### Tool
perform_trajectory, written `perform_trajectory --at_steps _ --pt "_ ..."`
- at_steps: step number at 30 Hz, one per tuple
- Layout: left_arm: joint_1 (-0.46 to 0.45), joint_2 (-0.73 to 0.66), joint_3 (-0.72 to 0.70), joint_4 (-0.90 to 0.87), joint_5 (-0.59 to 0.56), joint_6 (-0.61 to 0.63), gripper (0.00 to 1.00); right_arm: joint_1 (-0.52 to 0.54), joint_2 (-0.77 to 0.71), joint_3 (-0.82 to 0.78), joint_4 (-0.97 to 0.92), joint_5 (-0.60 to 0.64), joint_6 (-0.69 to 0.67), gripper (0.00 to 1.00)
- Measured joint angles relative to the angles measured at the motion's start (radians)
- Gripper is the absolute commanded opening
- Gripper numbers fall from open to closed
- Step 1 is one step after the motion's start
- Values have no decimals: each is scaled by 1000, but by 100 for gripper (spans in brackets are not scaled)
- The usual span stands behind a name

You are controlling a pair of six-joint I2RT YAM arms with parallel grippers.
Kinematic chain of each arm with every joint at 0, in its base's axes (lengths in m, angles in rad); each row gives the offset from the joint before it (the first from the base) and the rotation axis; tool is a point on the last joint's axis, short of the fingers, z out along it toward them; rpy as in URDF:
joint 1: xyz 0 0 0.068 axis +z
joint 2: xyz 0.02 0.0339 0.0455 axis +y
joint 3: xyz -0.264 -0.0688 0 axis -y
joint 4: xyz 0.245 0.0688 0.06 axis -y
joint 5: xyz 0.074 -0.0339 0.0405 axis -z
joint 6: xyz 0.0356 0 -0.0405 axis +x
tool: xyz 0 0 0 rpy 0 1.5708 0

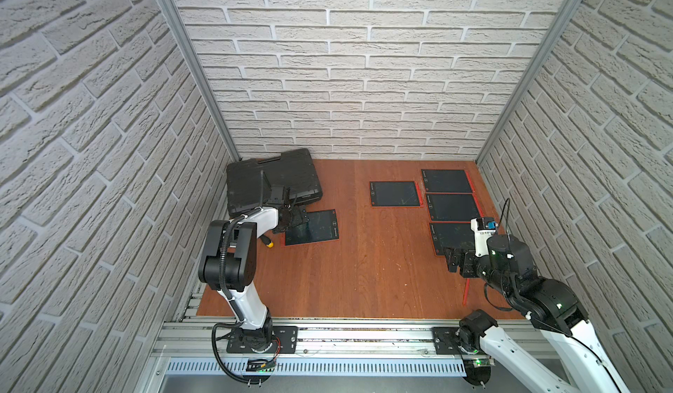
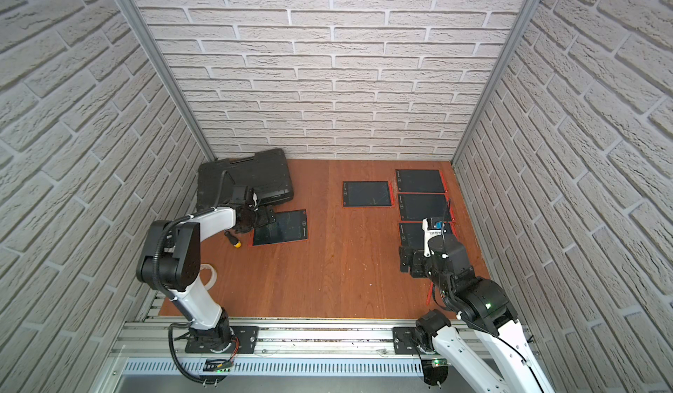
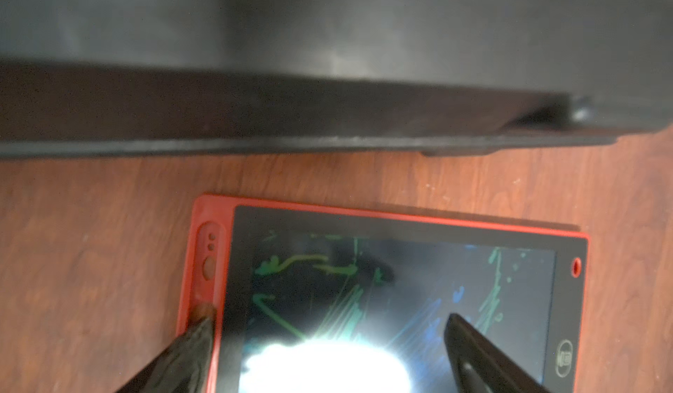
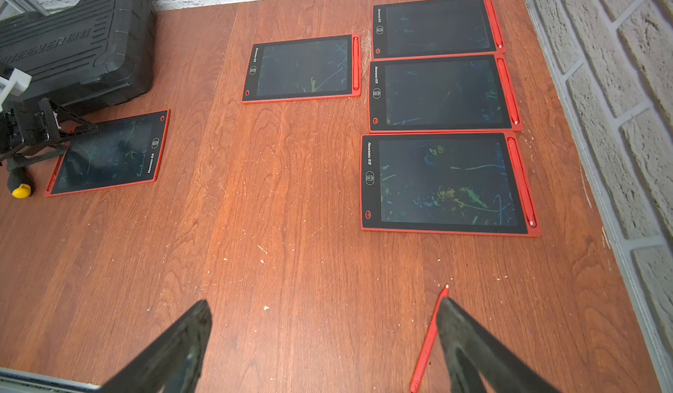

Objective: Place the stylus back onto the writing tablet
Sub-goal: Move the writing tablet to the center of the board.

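A red stylus [image 1: 465, 293] [image 4: 429, 340] lies loose on the wooden table near the front right. My right gripper [image 4: 323, 302] [image 1: 451, 260] hovers open just left of it; the stylus shows along the inner side of one finger [image 4: 469, 340], well below the jaws. The writing tablet [image 1: 311, 227] [image 3: 400, 282] at the left has a red frame and an empty stylus slot [image 3: 207, 260]. My left gripper [image 3: 327, 320] [image 2: 267, 218] stands open low over that tablet's slot end, with one finger [image 3: 189, 351] over the slot and nothing held.
A black case [image 1: 273, 180] stands at the back left, close behind the left tablet. A yellow-ended screwdriver [image 1: 268, 243] lies by that tablet. Several more tablets [image 4: 446, 183] with styluses in their slots lie at the back right. Brick walls close in the table.
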Motion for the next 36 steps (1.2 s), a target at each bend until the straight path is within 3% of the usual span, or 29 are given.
perform_trajectory --at_steps 17,36 --pt "-237 60 19 150 6 -10 98 -2 0 0 0 0 0 95" --pt "-562 53 -5 212 -85 -287 98 -3 3 0 0 0 0 95"
